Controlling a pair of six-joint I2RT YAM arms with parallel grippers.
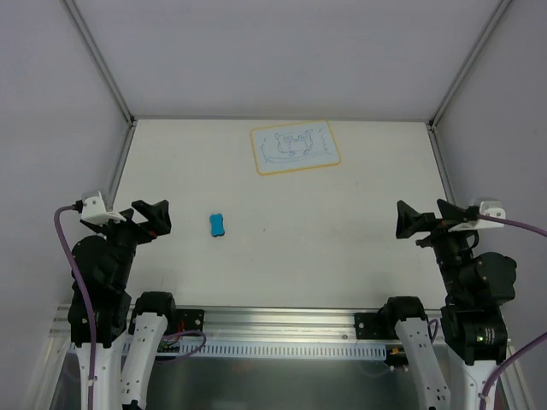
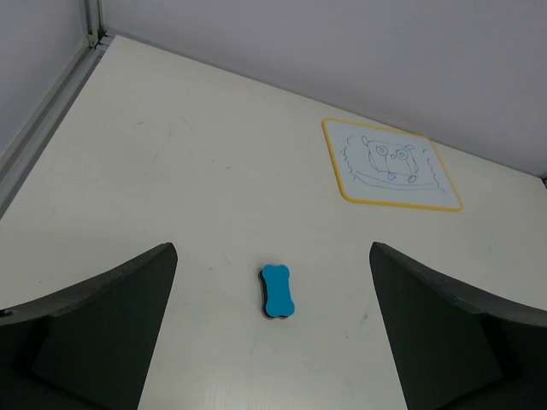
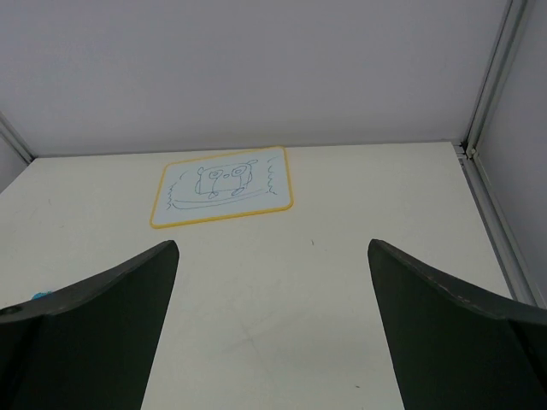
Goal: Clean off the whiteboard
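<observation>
The whiteboard (image 1: 295, 148), white with a yellow-orange border and a blue-green owl doodle, lies flat at the far middle of the table; it also shows in the left wrist view (image 2: 391, 164) and the right wrist view (image 3: 222, 186). A small blue bone-shaped eraser (image 1: 217, 225) lies on the table left of centre, between my left fingers in the left wrist view (image 2: 278, 291). My left gripper (image 1: 155, 218) is open and empty, raised near the left edge, left of the eraser. My right gripper (image 1: 413, 221) is open and empty, raised at the right side.
The cream table (image 1: 325, 231) is walled by grey panels with metal corner posts (image 1: 102, 64) (image 1: 468, 64). A metal rail (image 1: 282, 325) runs along the near edge between the arm bases.
</observation>
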